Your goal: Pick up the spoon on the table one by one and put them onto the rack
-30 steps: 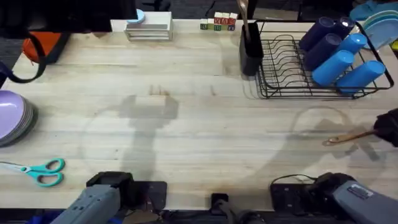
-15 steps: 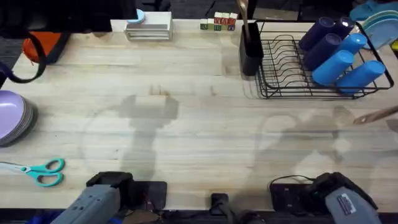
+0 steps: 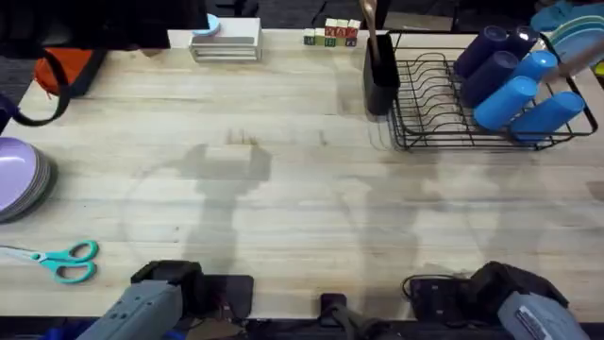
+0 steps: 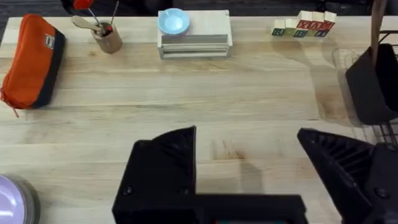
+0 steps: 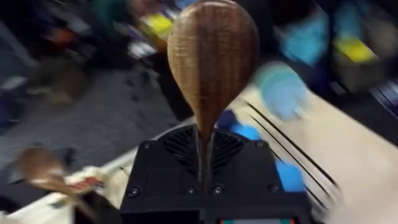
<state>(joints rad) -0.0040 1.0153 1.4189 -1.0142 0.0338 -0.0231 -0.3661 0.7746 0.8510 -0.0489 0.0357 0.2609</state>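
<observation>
Upper right of the overhead frame, the spoon (image 3: pixel 578 59) sticks in over the rack (image 3: pixel 444 113) and its blue cups (image 3: pixel 514 99). Right gripper (image 5: pixel 206 177) fingers clamped on the spoon handle, bowl up. Left gripper (image 4: pixel 249 168) fingers apart above the table (image 3: pixel 283 189). Scissors (image 3: pixel 61 257) at lower left.

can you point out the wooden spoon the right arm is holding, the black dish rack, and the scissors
Spoon (image 5: pixel 212 56), right wrist view, on the middle of its oval bowl.
Rack (image 3: pixel 436 106), overhead view, on its slotted wire rows.
Scissors (image 3: pixel 68 262), overhead view, on the teal handle loops.
</observation>
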